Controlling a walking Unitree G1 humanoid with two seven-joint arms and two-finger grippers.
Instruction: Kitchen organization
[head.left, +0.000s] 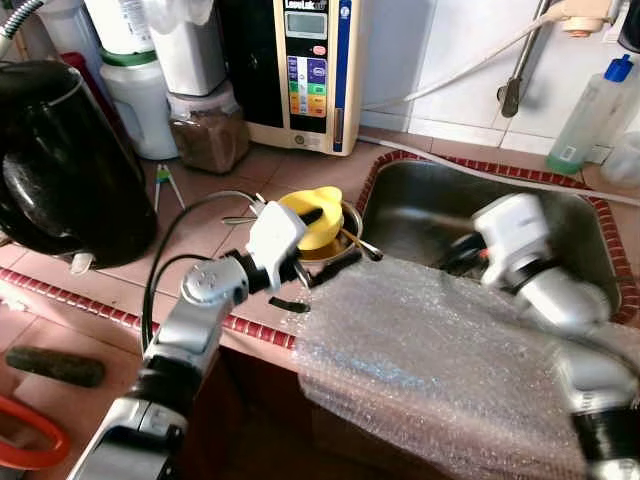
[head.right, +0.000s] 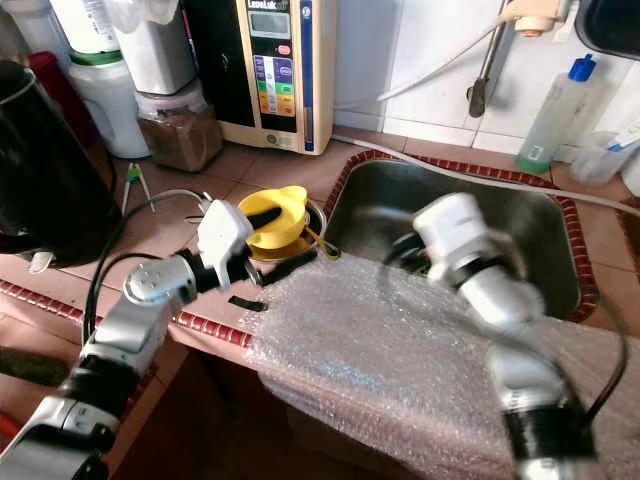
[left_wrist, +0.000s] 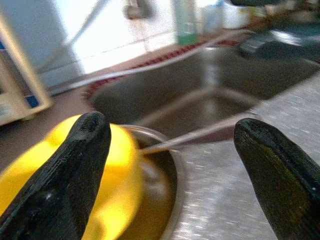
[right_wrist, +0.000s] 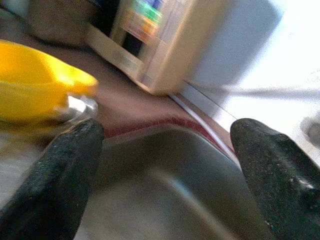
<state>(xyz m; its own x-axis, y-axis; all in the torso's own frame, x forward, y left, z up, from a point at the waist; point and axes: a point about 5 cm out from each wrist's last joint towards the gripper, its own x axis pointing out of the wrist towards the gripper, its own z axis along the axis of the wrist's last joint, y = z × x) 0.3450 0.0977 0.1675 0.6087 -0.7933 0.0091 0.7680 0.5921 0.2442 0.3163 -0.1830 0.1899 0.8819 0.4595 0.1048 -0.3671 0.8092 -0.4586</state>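
A yellow cup (head.left: 322, 222) sits inside a steel bowl (head.left: 350, 222) on the tiled counter, just left of the sink (head.left: 420, 205). A thin metal utensil (head.left: 358, 243) leans out of the bowl. My left gripper (head.left: 325, 242) is open at the bowl, one finger (head.left: 308, 215) over the yellow cup and the other (head.left: 335, 268) on the near side by the bubble wrap (head.left: 430, 350). My right gripper (right_wrist: 165, 132) is open, blurred, low at the sink's left side and facing the yellow cup (right_wrist: 35, 85). Nothing is held in either.
A black kettle (head.left: 60, 160) stands at the left. At the back are a water machine (head.left: 305, 70), a jar of brown contents (head.left: 210, 135) and white containers (head.left: 140, 100). A blue-capped bottle (head.left: 590, 110) and a tap (head.left: 520, 60) are behind the sink.
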